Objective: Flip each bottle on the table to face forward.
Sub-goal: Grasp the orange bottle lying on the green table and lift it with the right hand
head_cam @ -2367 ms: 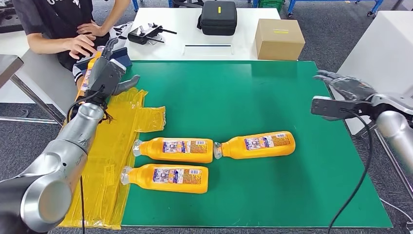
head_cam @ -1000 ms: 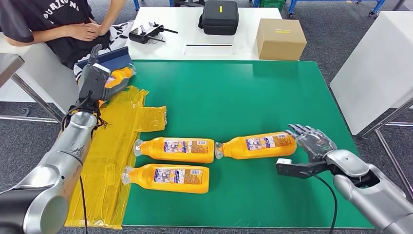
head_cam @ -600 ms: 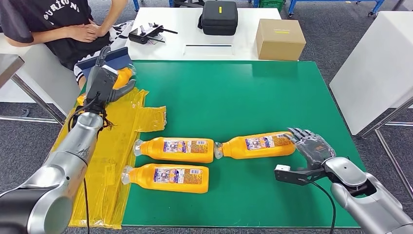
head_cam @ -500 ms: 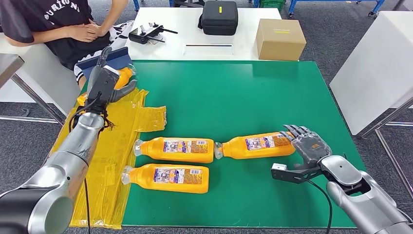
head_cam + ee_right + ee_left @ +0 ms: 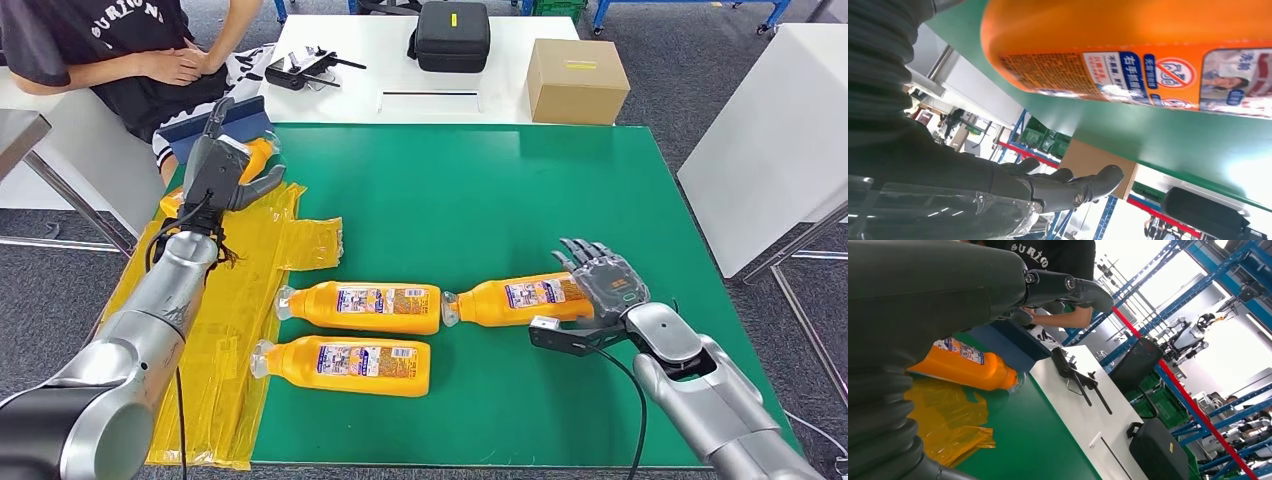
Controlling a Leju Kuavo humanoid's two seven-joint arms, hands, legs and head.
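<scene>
Three orange bottles lie on their sides on the green mat (image 5: 520, 180): one at mid-left (image 5: 360, 307), one in front of it (image 5: 345, 365), one to the right (image 5: 515, 297). My right hand (image 5: 603, 283) hovers with fingers spread over that right bottle's base end; the right wrist view shows the label (image 5: 1128, 65) close, with the fingers (image 5: 1068, 187) straight and clear of it. A fourth bottle (image 5: 257, 155) lies at the mat's far left corner on yellow plastic (image 5: 948, 410). My left hand (image 5: 222, 165) is well above this bottle (image 5: 968, 367), fingers apart, holding nothing.
A crumpled yellow plastic sheet (image 5: 230, 300) covers the mat's left edge. A person (image 5: 120, 50) sits at the far left beside a blue folder (image 5: 240, 118). The white table behind carries a cardboard box (image 5: 573, 80), a black case (image 5: 450, 35) and a controller (image 5: 300, 68).
My right arm came down from the far right and slid left onto the right bottle's base end. My left hand stayed open and barely moved.
</scene>
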